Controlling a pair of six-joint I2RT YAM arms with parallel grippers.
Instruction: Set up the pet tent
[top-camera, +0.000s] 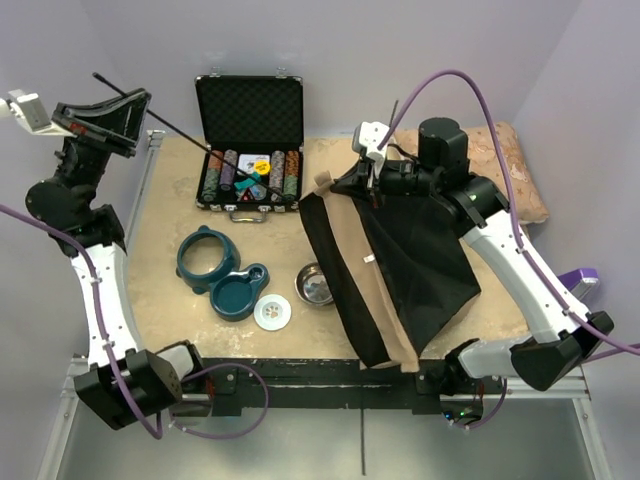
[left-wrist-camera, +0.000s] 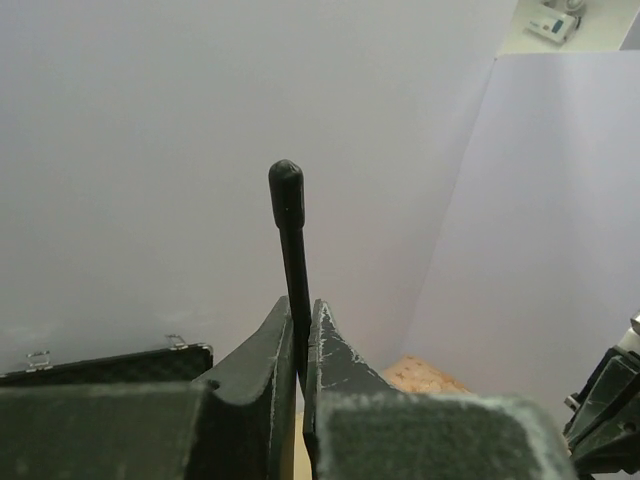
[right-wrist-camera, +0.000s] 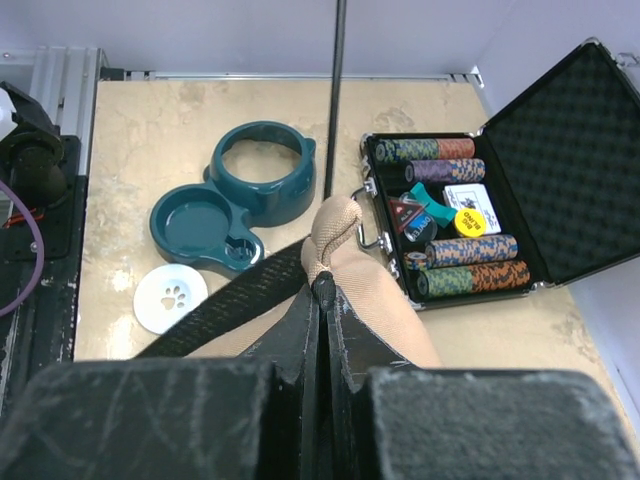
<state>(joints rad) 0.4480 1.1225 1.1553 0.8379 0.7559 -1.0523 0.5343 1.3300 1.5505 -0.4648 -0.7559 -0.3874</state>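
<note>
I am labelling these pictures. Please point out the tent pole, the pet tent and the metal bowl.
tent pole (left-wrist-camera: 291, 225): left wrist view, shaft below the tip.
pet tent (top-camera: 420, 270): top view, black lining.
metal bowl (top-camera: 315, 284): top view, bare inside.

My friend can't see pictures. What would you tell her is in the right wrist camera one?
The right hand pinches a fold of the tan tent, with a thin black pole running away from it. Beyond, on the table, lie a teal pet bowl holder, a white paw-print disc and an open case of poker chips.

right pincer (right-wrist-camera: 322, 287) pinching pet tent (right-wrist-camera: 336, 232), seemingly tight
</note>
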